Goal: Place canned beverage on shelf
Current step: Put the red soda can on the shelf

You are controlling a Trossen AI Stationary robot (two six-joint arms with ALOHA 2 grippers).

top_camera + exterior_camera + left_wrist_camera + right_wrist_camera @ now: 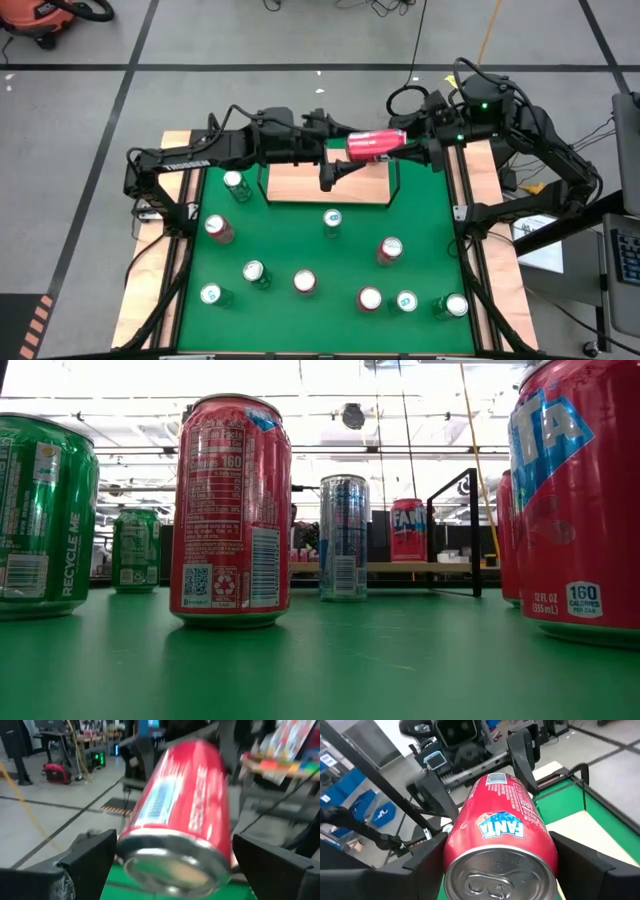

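Red can [376, 144] lies sideways above the shelf [327, 183], gripped by right tool [408, 147]; left tool [338, 152] gapes around its far end.

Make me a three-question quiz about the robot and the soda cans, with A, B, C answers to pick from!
1. Where is the red can that the robot has picked up?
A. On the floor
B. Up in the air by the shelf
C. Standing among the other cans

2. What colour is the mat on the table?
A. Blue
B. Yellow
C. Green

3. How are the left gripper's fingers?
A. Spread wide open
B. Pinched shut on nothing
C. Out of sight

Answers:
1 B: the red can hangs sideways in the right gripper, at the far edge of the shelf.
2 C: the mat under the standing cans is green.
3 A: the left gripper has a finger on each side of the can, with gaps showing.
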